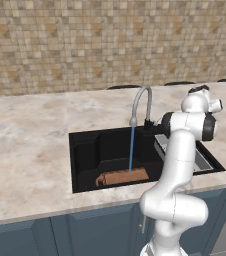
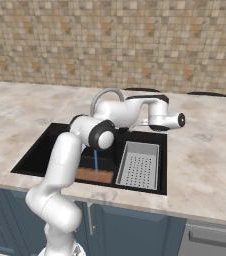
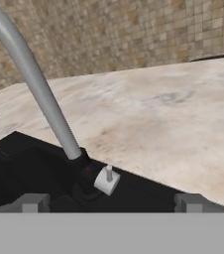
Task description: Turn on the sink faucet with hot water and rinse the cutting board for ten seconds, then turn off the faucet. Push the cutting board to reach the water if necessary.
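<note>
From my remote station, the cutting board [image 1: 123, 177] lies flat on the floor of the sink [image 1: 87, 150], close to the front wall, with the water [image 1: 131, 149] falling straight onto its right-hand part, so I judge the rinse is under way and no push is needed. Beyond it, my tool [image 3: 112, 202] hangs with its jaws spread wide and nothing between them, level with the small white lever [image 3: 107, 180] at the dark base of the sink faucet [image 1: 141, 104]. To shut off cleanly, I should hold until the rinse time is up, then ease one finger against the lever's stub rather than the spout. Behind, the marble table [image 1: 30, 130] meets a tiled wall [image 1: 85, 40].
</note>
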Tool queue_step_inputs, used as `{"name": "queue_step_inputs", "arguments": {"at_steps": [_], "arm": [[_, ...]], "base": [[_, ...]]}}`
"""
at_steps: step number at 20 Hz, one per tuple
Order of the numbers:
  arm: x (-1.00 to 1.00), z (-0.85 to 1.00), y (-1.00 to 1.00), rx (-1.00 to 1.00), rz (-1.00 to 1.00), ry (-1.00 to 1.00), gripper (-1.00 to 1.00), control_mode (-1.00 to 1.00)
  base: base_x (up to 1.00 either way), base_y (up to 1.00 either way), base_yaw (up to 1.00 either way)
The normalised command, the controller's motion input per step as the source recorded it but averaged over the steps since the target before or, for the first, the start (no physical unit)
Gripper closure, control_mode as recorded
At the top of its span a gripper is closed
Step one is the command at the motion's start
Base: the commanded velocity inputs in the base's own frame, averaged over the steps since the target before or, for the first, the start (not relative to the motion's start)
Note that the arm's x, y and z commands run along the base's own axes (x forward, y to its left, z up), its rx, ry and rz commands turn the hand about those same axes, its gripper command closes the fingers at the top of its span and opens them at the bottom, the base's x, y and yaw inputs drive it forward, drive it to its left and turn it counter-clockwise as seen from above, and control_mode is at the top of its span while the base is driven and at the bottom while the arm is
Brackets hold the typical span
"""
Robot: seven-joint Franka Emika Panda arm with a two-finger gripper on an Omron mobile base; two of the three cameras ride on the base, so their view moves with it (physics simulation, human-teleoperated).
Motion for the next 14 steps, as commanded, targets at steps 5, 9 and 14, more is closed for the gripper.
{"name": "queue_step_inputs", "arguments": {"at_steps": [5,9,14], "arm": [[0.00,-0.01,0.28,0.00,0.00,0.00,-1.00,-1.00],[0.00,-0.05,0.22,0.00,0.00,0.00,-1.00,-1.00],[0.00,-0.01,0.02,0.00,0.00,0.00,-1.00,-1.00]], "base": [[0.00,0.00,0.00],[0.00,0.00,0.00],[0.00,0.00,0.00]]}}
